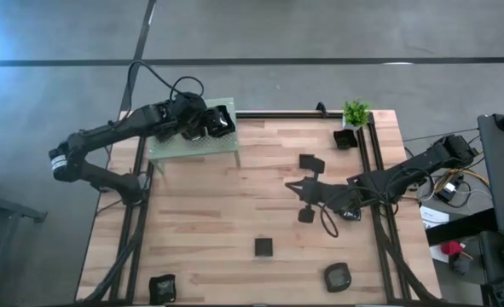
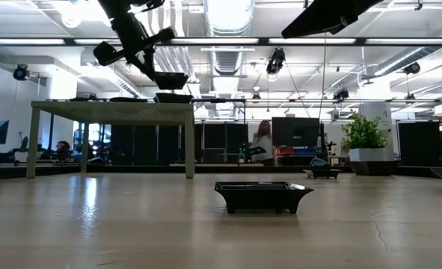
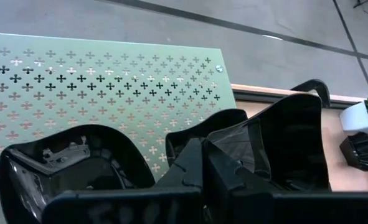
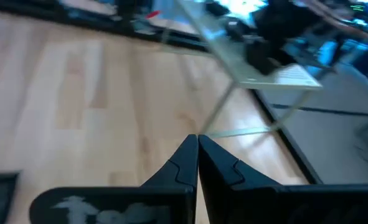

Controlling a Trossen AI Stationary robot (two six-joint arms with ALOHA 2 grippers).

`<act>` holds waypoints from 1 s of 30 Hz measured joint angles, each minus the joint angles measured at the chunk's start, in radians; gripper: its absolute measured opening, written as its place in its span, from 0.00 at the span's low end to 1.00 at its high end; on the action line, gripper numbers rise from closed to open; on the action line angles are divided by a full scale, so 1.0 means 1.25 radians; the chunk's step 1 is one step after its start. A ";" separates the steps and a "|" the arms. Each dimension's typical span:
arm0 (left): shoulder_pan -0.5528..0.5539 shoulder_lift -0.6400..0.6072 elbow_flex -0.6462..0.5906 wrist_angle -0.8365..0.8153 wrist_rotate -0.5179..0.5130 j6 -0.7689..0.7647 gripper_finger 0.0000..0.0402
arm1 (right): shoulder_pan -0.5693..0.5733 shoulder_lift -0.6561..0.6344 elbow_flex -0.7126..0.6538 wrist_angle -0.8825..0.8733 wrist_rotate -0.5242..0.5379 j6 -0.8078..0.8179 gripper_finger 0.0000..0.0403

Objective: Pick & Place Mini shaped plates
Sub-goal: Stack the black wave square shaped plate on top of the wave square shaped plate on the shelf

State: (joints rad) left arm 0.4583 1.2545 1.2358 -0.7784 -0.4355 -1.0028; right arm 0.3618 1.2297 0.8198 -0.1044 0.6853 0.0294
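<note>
Wooden table (image 1: 234, 222); green platform (image 1: 170, 149) bears black plates (image 1: 220, 122) — left hand (image 1: 202, 124) clamps one; right hand (image 1: 298, 189) closed, empty.

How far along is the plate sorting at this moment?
Done: at least one plate sits on the green platform. In hand: the left gripper holds a plate just above it. Left: about six plates on the table, one mid-table; right gripper shut, empty.

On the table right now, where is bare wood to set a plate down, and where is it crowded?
Bare wood spans the table's left half, between the green platform and the plate at the front-left corner. It is crowded on the platform's right end under the left gripper, and around the right gripper among scattered plates.
</note>
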 joint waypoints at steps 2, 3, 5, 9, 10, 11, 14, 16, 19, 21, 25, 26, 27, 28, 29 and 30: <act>0.000 0.000 0.000 0.000 0.000 0.000 0.00 | 0.000 0.000 -0.003 0.009 0.021 0.001 0.02; 0.000 0.000 0.000 0.000 0.000 0.000 0.00 | 0.000 0.000 -0.004 0.012 0.026 0.001 0.02; 0.000 0.002 0.000 0.000 0.000 0.000 0.00 | 0.000 0.000 -0.005 0.023 0.050 0.011 0.02; 0.000 0.011 0.000 0.000 0.006 0.000 0.00 | 0.000 0.000 -0.009 0.026 0.110 0.018 0.02; 0.000 0.013 0.000 0.000 0.006 0.000 0.00 | 0.000 0.000 -0.010 0.026 0.115 0.018 0.02; 0.000 0.016 0.000 0.000 0.006 0.000 0.00 | 0.000 0.000 -0.010 0.026 0.119 0.018 0.02; 0.000 0.019 0.000 0.007 0.006 0.000 0.00 | 0.000 0.000 -0.010 0.027 0.119 0.013 0.02; 0.000 0.019 0.000 0.010 0.005 0.000 0.00 | 0.000 0.000 -0.010 0.026 0.119 0.012 0.02; 0.000 0.019 0.000 0.013 0.005 -0.001 0.00 | 0.000 0.000 -0.010 0.027 0.119 0.009 0.02; 0.000 0.019 0.000 0.012 0.005 0.002 0.01 | 0.000 0.000 -0.011 0.027 0.119 0.009 0.02; 0.000 0.019 0.000 0.012 0.005 0.002 0.05 | 0.000 0.000 -0.011 0.027 0.119 0.009 0.02; 0.000 0.019 0.000 0.012 0.004 0.002 0.07 | 0.000 0.000 -0.011 0.027 0.119 0.009 0.02; -0.001 0.019 0.000 0.012 0.004 0.001 0.08 | 0.000 0.000 -0.011 0.027 0.119 0.009 0.02; -0.001 0.019 0.000 0.012 0.004 0.001 0.10 | 0.000 0.000 -0.011 0.027 0.119 0.010 0.02; -0.001 0.019 0.000 0.012 0.004 0.001 0.11 | 0.000 0.000 -0.011 0.027 0.119 0.010 0.02; -0.001 0.019 0.000 0.012 0.003 0.000 0.13 | 0.000 0.000 -0.011 0.027 0.119 0.010 0.02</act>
State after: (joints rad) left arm 0.4572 1.2785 1.2358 -0.7631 -0.4318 -1.0032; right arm 0.3618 1.2301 0.8062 -0.0711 0.8345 0.0422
